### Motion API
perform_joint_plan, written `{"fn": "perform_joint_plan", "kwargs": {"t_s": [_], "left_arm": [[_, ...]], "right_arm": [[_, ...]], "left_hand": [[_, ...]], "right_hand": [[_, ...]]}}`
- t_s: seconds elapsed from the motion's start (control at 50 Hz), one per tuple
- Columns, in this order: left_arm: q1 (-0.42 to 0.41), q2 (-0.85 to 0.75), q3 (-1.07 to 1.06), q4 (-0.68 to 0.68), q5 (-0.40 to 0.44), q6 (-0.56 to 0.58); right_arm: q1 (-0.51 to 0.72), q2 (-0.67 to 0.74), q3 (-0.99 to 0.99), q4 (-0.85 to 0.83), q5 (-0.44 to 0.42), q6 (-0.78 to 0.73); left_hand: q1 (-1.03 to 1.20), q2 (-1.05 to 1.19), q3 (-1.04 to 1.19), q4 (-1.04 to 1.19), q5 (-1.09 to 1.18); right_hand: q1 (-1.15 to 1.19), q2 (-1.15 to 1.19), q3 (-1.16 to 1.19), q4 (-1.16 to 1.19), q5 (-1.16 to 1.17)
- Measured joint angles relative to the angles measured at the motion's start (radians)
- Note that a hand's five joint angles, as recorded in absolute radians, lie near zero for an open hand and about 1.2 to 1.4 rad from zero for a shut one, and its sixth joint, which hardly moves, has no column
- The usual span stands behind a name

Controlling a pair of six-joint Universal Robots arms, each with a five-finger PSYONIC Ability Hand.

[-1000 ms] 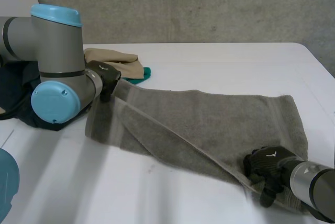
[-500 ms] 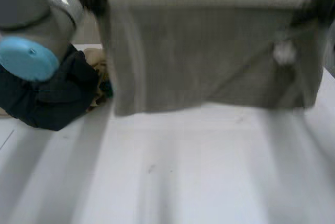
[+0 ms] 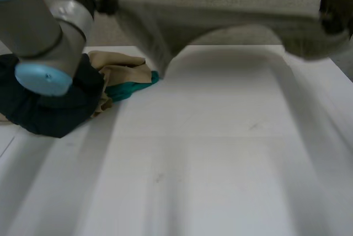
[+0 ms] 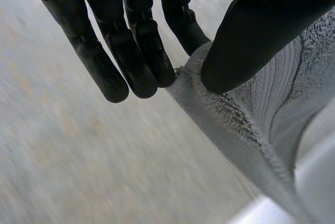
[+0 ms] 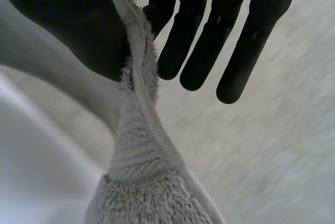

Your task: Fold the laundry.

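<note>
Big change in one second: the towel [image 3: 231, 23] was lying flat along the tabletop with my left hand at its far left corner and my right at its near right corner. Half a second ago it hung like a curtain in front of the head camera. Now it is up in the air, strung between my hands above the far edge of the table [image 3: 220, 159]. My left hand [image 4: 261, 30] is pinching one towel corner, with the thumb pressed onto the hem against straight fingers. My right hand [image 5: 68, 25] does the same at the other corner, thumb on one face of the cloth and fingers on the other. Both pinches look firm in the wrist views and the hem is bunched at each thumb. The towel's middle is smeared in the head view, so I can't say how low it sags. It probably hangs clear of the tabletop, which is bare where the towel lay. My left arm [image 3: 38, 32] has swung up with the lift. The rest of the laundry has not shifted: the dark garment [image 3: 49, 109], tan cloth [image 3: 118, 65] and teal cloth [image 3: 132, 87] sit heaped at the tabletop's left edge, toward the far corner. For the task, I judge the pick-up done and the towel mid-swing, spread by its long edge. It needs laying down flat or doubled over next. No fold is made yet.
</note>
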Motion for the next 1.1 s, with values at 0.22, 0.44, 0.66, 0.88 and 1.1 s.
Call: {"fn": "perform_joint_plan", "kwargs": {"t_s": [0.22, 0.44, 0.66, 0.88, 1.1], "left_arm": [[-0.011, -0.047, -0.258, -0.006, 0.014, 0.098], [-0.005, -0.041, -0.340, -0.006, 0.024, 0.151], [-0.001, 0.004, -0.383, -0.029, 0.027, 0.168], [-0.006, 0.170, -0.573, -0.314, 0.019, 0.326], [-0.042, 0.313, -0.700, -0.664, 0.064, 0.479]], "right_arm": [[-0.061, 0.125, 0.227, 0.079, -0.065, -0.073], [-0.103, 0.169, 0.277, 0.101, -0.017, -0.091], [-0.115, 0.081, 0.341, 0.110, -0.001, -0.098], [-0.184, -0.150, 0.461, 0.353, -0.008, -0.406], [-0.278, -0.265, 0.545, 0.708, 0.028, -0.921]], "left_hand": [[0.000, 0.000, 0.000, 0.000, 0.000], [0.000, 0.000, 0.000, 0.000, 0.000], [0.000, 0.000, 0.000, 0.000, 0.000], [0.000, 0.001, 0.000, 0.000, 0.000], [0.000, 0.001, 0.000, 0.000, 0.000]], "right_hand": [[0.000, 0.000, 0.000, 0.000, 0.000], [-0.102, -0.148, -0.155, -0.163, -0.162], [-0.004, 0.004, 0.003, 0.000, -0.024], [-0.003, 0.004, 0.003, 0.000, -0.009], [0.015, 0.004, 0.003, 0.001, -0.003]]}}
